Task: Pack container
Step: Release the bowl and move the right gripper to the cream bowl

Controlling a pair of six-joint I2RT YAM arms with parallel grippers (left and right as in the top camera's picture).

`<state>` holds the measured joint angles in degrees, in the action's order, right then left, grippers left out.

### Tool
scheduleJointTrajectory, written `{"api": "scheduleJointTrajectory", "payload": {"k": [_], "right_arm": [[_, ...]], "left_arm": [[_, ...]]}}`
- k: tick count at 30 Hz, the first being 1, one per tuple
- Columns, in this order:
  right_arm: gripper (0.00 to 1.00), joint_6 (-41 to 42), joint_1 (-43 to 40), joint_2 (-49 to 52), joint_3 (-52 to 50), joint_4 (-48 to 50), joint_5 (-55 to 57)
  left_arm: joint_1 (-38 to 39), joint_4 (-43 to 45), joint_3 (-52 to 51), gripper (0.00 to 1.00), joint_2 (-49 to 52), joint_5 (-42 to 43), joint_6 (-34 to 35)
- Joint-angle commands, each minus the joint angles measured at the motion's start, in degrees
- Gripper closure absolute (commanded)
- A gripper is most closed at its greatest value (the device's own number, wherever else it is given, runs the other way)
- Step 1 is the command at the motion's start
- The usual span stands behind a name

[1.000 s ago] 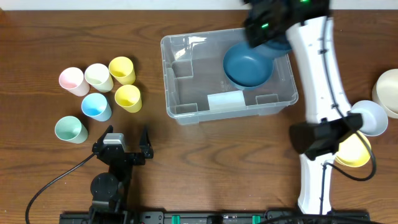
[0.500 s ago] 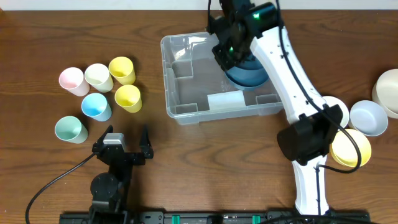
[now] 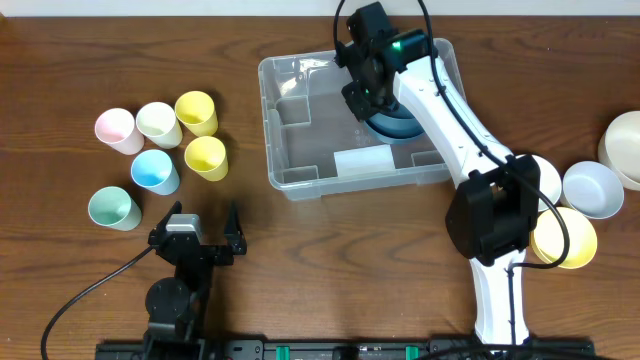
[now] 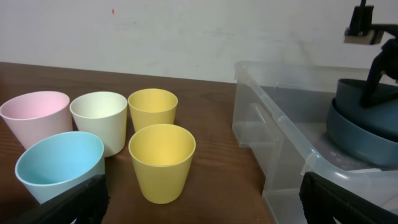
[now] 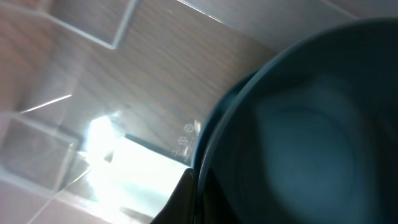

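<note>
The clear plastic container (image 3: 300,183) stands at the table's middle; it also shows in the left wrist view (image 4: 280,134). My right gripper (image 3: 366,88) reaches into its right half, shut on the rim of a dark blue bowl (image 3: 397,126). In the right wrist view the bowl (image 5: 305,124) fills the right side of the frame, with one finger (image 5: 185,196) outside its rim. In the left wrist view the held bowl (image 4: 359,96) appears to rest in a second dark blue bowl (image 4: 364,142). My left gripper (image 3: 198,232) is open and empty near the front edge.
Several pastel cups stand left of the container: pink (image 3: 114,129), cream (image 3: 158,122), two yellow (image 3: 196,112) (image 3: 206,156), blue (image 3: 154,170), green (image 3: 112,208). Bowls lie at the right: pale blue (image 3: 594,188), yellow (image 3: 566,238), cream (image 3: 625,145).
My right gripper has swung left from the container's far right corner and lowered the dark blue bowl into the container. The left arm has not moved.
</note>
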<state>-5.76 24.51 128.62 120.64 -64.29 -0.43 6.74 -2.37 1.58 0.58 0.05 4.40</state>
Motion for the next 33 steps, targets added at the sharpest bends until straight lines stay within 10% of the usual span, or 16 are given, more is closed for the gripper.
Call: {"api": "scheduleJointTrajectory", "payload": {"k": [1, 7, 22, 33], "right_arm": [[0.99, 1.05, -2.12, -1.01, -0.79, 0.85, 2.56], [0.48, 1.03, -2.58, -1.03, -0.72, 0.42, 2.49], [0.5, 2.03, -3.72, -10.25, 8.79, -8.57, -0.17], [0.51, 22.86, -21.14, -15.13, 8.76, -15.08, 5.62]], "left_arm": [[-0.35, -1.86, -1.36, 0.02, -0.35, -0.46, -0.74], [-0.35, -1.86, -1.36, 0.02, -0.35, -0.46, -0.74], [-0.35, -1.86, -1.36, 0.02, -0.35, -0.46, -0.74], [-0.35, -1.86, -1.36, 0.02, -0.35, -0.46, -0.74]]}}
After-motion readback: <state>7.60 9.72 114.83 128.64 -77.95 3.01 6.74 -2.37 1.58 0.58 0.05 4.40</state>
